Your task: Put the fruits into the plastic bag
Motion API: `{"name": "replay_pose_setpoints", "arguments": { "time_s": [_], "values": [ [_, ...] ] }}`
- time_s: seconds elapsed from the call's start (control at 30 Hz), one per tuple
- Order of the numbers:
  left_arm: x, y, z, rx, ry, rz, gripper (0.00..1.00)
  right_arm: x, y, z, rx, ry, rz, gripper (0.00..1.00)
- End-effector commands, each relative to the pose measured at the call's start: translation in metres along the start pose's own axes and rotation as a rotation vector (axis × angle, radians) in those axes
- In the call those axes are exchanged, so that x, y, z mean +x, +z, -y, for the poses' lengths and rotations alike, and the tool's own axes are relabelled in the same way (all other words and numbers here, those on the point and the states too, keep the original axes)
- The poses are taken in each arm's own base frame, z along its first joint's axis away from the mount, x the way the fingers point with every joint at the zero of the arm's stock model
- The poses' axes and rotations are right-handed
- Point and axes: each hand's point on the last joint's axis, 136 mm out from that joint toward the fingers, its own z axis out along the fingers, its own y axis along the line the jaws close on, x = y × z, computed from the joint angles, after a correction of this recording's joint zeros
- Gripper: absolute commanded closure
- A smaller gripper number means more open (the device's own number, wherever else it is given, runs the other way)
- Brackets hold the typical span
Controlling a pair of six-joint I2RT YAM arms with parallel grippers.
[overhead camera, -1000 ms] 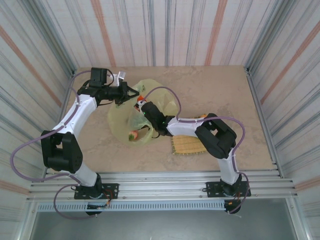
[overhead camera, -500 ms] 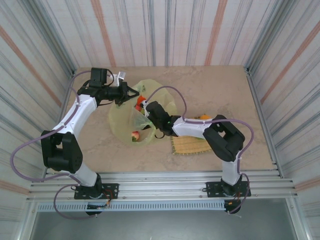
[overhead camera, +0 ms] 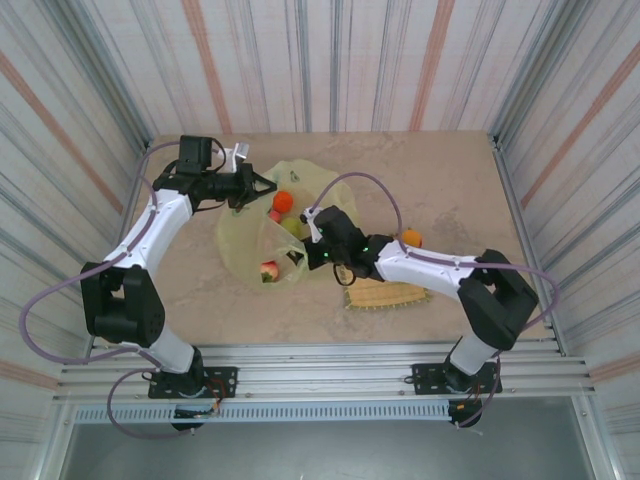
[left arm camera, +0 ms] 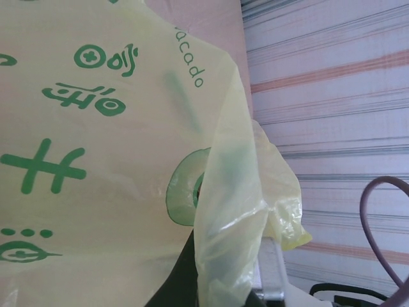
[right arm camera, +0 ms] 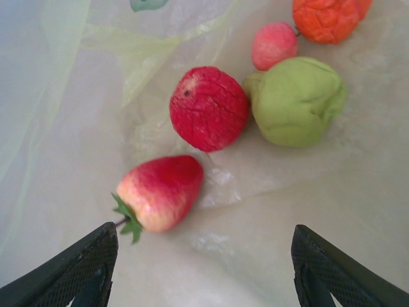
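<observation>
The plastic bag (overhead camera: 243, 250) is lying spread on the worktop (overhead camera: 450, 180) in the middle left of the top view, translucent yellow-green with green print. The left fingers (overhead camera: 262, 185) are reaching in from the upper left and are clamping tight on the bag's upper edge; in the left wrist view the film is draping over them at the bottom of the frame.

The right fingers (right arm camera: 70, 275) are standing wide apart at the two lower corners of the right wrist view, with nothing between them, just above the bag's film. On that film a red strawberry (right arm camera: 160, 192) is lying at lower left, nearest the fingers. A red apple (right arm camera: 209, 107) is sitting above it at centre. Just right of the apple a green fruit (right arm camera: 297, 101) is resting, with a small pinkish fruit (right arm camera: 273, 45) touching its upper edge and an orange (right arm camera: 329, 18) at the top right corner.

In the top view another orange (overhead camera: 411, 238) is sitting on the worktop right of centre, outside the bag, just above the woven straw mat (overhead camera: 385, 294)
</observation>
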Motion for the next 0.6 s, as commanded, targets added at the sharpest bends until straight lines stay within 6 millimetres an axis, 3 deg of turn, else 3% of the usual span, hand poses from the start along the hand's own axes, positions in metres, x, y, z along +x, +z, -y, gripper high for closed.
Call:
{"name": "replay_pose_setpoints", "arguments": {
  "time_s": [0.0, 0.27, 0.57],
  "values": [
    [0.001, -0.011, 0.012, 0.023, 0.022, 0.02, 1.0, 0.016, -0.021, 0.011, 0.036, -0.061, -0.074, 0.28],
    [0.001, -0.01, 0.011, 0.02, 0.021, 0.02, 1.0, 0.037, -0.07, 0.002, -0.064, -0.146, -0.172, 0.28],
    [0.001, -0.009, 0.009, 0.016, 0.016, 0.018, 1.0, 0.019, -0.134, 0.0, -0.189, -0.1, -0.094, 0.28]
  ]
}}
